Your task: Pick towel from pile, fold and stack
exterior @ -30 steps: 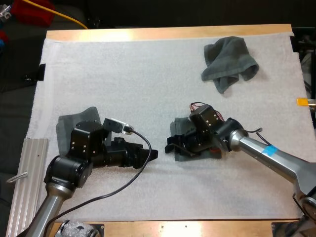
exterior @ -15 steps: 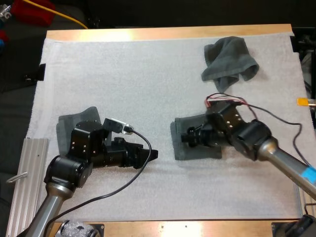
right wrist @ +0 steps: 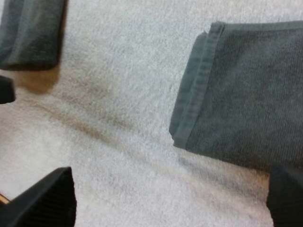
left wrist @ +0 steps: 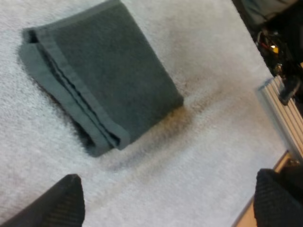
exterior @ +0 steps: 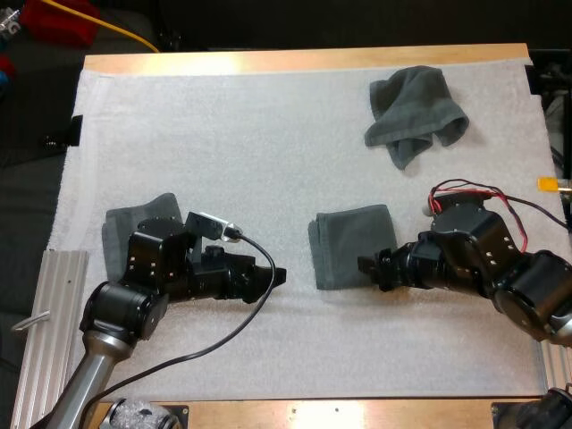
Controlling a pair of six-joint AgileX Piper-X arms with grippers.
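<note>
Left claw [exterior: 276,276] and right claw [exterior: 368,266] raised, tips inward, released, either side of folded towel [exterior: 349,241]

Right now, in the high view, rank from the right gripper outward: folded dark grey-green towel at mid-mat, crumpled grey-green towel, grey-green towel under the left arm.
From the right gripper:
1. Folded dark grey-green towel, mid-mat, right beside it.
2. Crumpled grey-green towel, far right.
3. Grey-green towel under the left arm, near left.
</note>
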